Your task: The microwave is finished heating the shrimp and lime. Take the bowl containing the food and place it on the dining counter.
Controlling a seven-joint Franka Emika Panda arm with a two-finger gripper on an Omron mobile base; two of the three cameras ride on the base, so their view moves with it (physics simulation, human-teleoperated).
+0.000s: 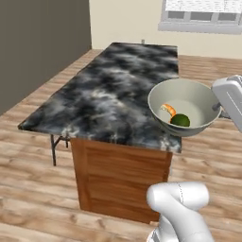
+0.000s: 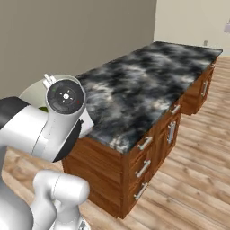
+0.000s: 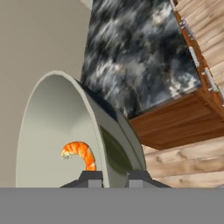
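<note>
Pale grey-green bowl [image 3: 65, 131] hangs clamped by its rim in the tool [image 3: 114, 177], over the near corner of the marbled table [image 1: 104, 94]. Shrimp [image 1: 168, 109] and lime [image 1: 180, 120] lie inside. From the right base, the arm [image 2: 45, 121] hides most of the bowl; drawers [image 2: 152, 148] show.

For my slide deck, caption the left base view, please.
Bowl with shrimp and lime carried beside the dining counter.

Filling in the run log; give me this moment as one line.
bowl: held at rim by gripper, above dining counter corner | shrimp, lime: inside | placed: no
</note>
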